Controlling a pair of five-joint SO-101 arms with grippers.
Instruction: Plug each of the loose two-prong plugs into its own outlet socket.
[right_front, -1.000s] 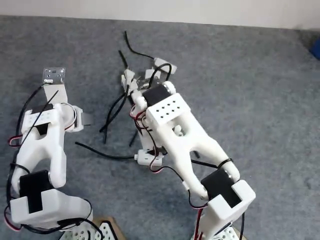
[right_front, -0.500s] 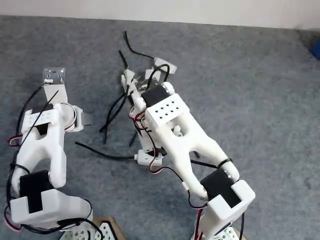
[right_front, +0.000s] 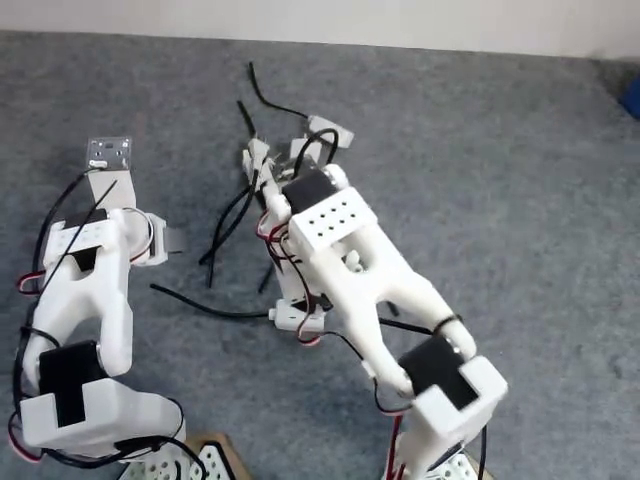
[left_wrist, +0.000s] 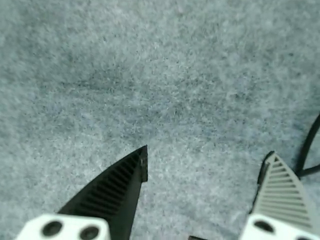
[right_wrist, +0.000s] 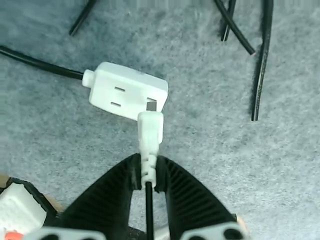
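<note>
The right gripper (right_wrist: 148, 167) has its black fingers (right_wrist: 182, 192) clamped on the cord end of a white two-prong plug (right_wrist: 150, 134). The plug's nose is right up against the near corner of the white rectangular outlet socket block (right_wrist: 127, 90). One metal prong shows at that corner, outside the block's two cord-end slots, which face up and are unfilled. The block's own black cord (right_wrist: 40, 61) leaves its far end and runs off across the grey felt worktop (right_front: 520, 200).

Beyond the outlet block, several loose black cables (right_wrist: 260, 65) lie on the felt, apart from it and with bare felt between. On the side of the block away from its cord there is open felt too.

Well apart from the outlet block, the left gripper (left_wrist: 207, 155) hangs over bare felt with its fingers spread wide, one black (left_wrist: 117, 187) and one pale grey (left_wrist: 280, 190), holding nothing. A single black cable (left_wrist: 310, 142) curls just beside the grey one.

From above, the white right arm (right_front: 350, 260) covers the block's neighbourhood, and wide open worktop lies on its outer side.
</note>
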